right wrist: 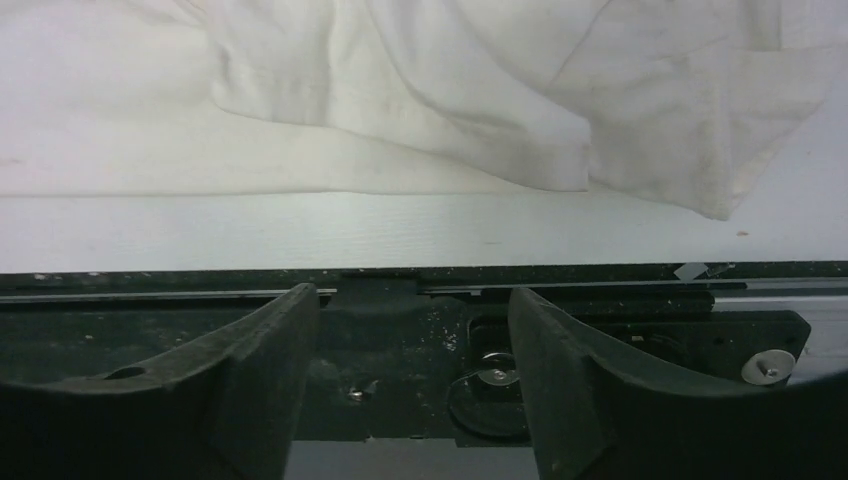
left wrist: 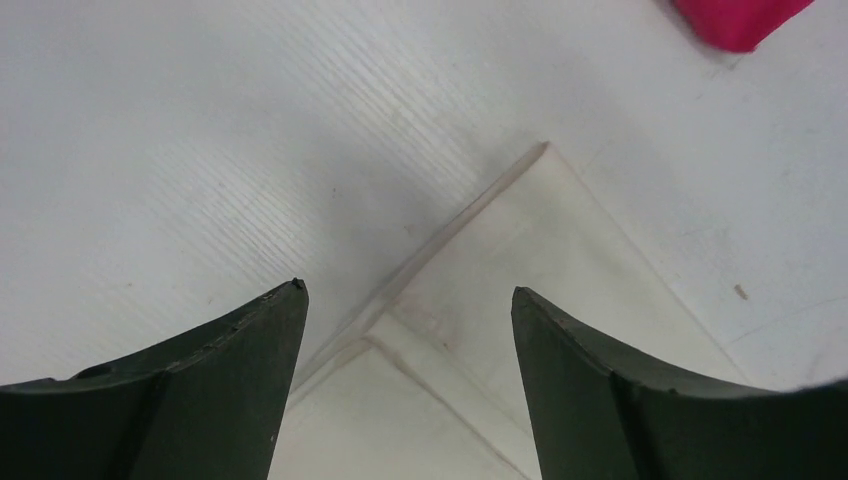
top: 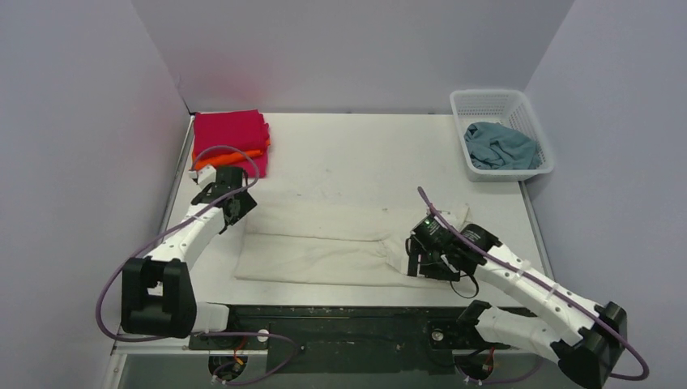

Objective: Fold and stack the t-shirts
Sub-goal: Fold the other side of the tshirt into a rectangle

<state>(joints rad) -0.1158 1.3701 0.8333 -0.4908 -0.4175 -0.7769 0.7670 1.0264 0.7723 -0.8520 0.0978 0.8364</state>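
Observation:
A cream t-shirt (top: 324, 243) lies folded lengthwise into a long strip across the table's near half. My left gripper (top: 233, 212) is open just above its far left corner (left wrist: 500, 260). My right gripper (top: 421, 263) is open and empty over the shirt's rumpled right end (right wrist: 480, 90), its jaws pointing at the table's near edge. A magenta-pink t-shirt (top: 229, 134) lies folded on an orange one (top: 243, 155) at the back left; its corner shows in the left wrist view (left wrist: 735, 20). A grey-blue t-shirt (top: 498, 146) lies crumpled in the basket.
A white mesh basket (top: 486, 100) stands at the back right corner. Walls close in the table on the left, back and right. The black base rail (right wrist: 420, 285) runs along the near edge under my right gripper.

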